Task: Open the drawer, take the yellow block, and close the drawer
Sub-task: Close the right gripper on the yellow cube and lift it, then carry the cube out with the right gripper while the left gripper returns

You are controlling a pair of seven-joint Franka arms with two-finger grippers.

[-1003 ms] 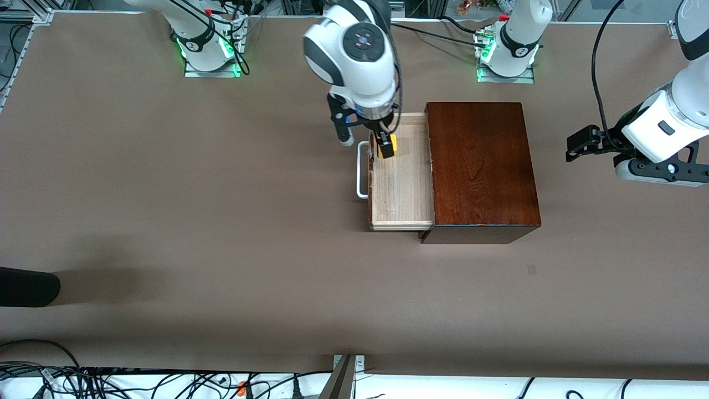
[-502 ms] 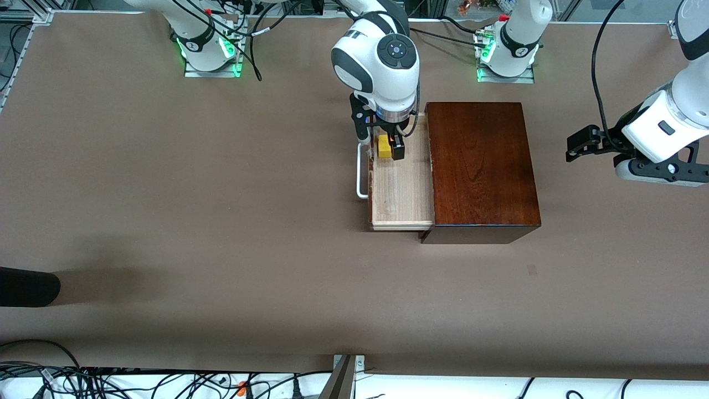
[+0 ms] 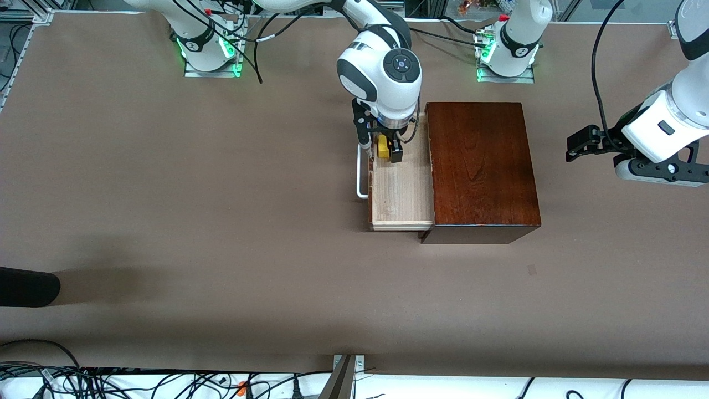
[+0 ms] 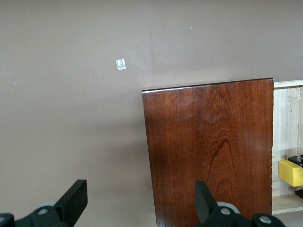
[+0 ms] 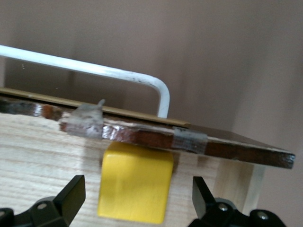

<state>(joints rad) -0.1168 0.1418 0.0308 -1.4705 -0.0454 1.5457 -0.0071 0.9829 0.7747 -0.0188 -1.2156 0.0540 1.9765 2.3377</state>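
Brown matte table [image 3: 166,194], flat, plain. On it the cabinet [image 3: 482,166]: glossy dark mahogany box, sharp edges, visible grain. Its drawer [image 3: 401,188] is pulled out toward the right arm's end, pale raw-wood tray, dark reddish front, white U-bar handle [image 3: 361,172], rounded, paint a bit scuffed in my right wrist view.

Change: a second ago my right gripper [image 3: 382,147] was higher over the tray and nearer the front camera; now it has dropped lower into the drawer's corner farthest from the front camera. So drawer-open looks done; I judge I'm in the reach-to-grasp step, block not taken yet.

Yellow block [image 3: 383,147]: small bright cube, smooth plain faces, sits on the tray floor tight against the inside of the drawer front. My right jaws stand wide, one finger either side of it, not touching as far as I can see.

My left gripper [image 3: 587,145] waits in the air at the left arm's end of the table, jaws spread wide, holding nothing.
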